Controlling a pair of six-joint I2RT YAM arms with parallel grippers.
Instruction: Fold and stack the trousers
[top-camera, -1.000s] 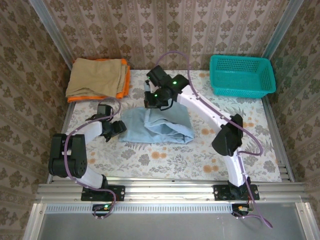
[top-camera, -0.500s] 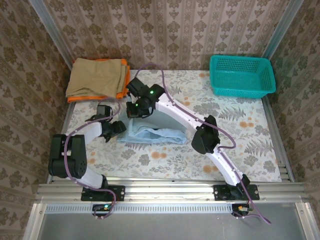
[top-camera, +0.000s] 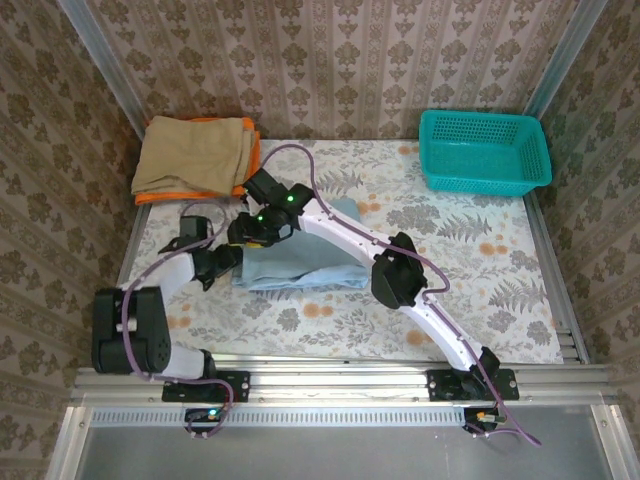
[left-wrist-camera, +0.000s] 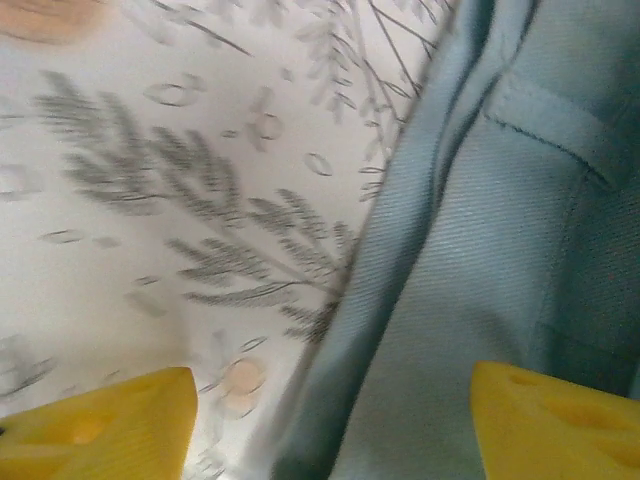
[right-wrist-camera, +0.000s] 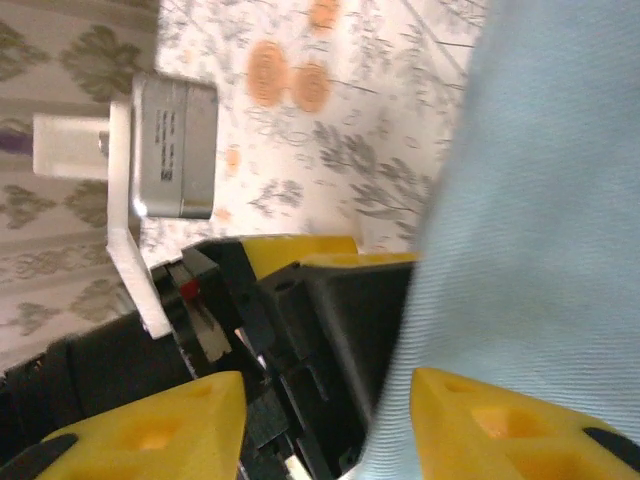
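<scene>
The trousers (top-camera: 310, 265) lay folded small on the desk (top-camera: 480, 260). They were not yet on the cloth pile (top-camera: 195, 155) in the far corner. The left gripper (left-wrist-camera: 330, 425) and right gripper (right-wrist-camera: 320, 430) were both spread, pinching nothing.

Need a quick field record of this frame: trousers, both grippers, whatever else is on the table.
trousers: light blue, folded, lying left of centre on the table
left gripper: open, at the trousers' left edge, with the cloth edge between its fingers
right gripper: open, reached across to that same edge
tan cloth: folded, far-left corner, on top of the orange cloth
basket: teal, far-right corner
stacking: not yet done
</scene>
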